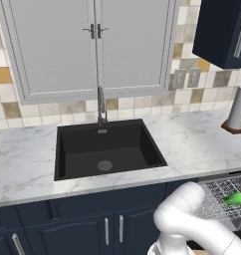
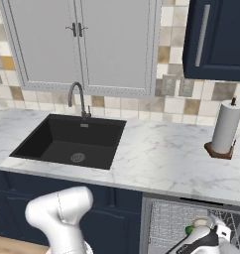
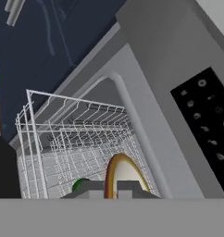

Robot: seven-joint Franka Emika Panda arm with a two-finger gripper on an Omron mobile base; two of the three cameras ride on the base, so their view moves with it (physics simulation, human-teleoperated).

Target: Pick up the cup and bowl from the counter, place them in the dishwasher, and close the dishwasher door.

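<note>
A white marble counter (image 1: 192, 144) with grey veins runs along a wall of beige, cream and tan tiles, over navy cabinets (image 1: 87, 224) with silver bar handles. A black square sink (image 1: 108, 149) is set into the counter, with a slim metal faucet (image 1: 100, 107) rising at its back edge. Above it is a pale grey double-door window or cabinet (image 1: 95, 45), and a navy upper cabinet (image 2: 216, 37) hangs at the right. Two grey wall outlets (image 2: 176, 85) sit in the tiles beside it. A white paper-towel roll (image 2: 226, 126) stands upright on its wooden base toward the counter's right end, near the back wall.

Below the counter's front edge, to the right of the sink, the dishwasher (image 2: 191, 218) stands open with its silver-grey wire rack (image 3: 77, 139) pulled out. The green cup (image 1: 235, 198) lies inside the rack. In the hand view the cream-beige bowl (image 3: 122, 173) stands on edge in the rack, its rim pinched between the gripper (image 3: 111, 189) fingers, which are closed on it; the cup shows as a green sliver just beside it. A black control panel (image 3: 206, 111) with small round buttons lines the dishwasher's top edge. The dishwasher door cannot be made out clearly.
</note>
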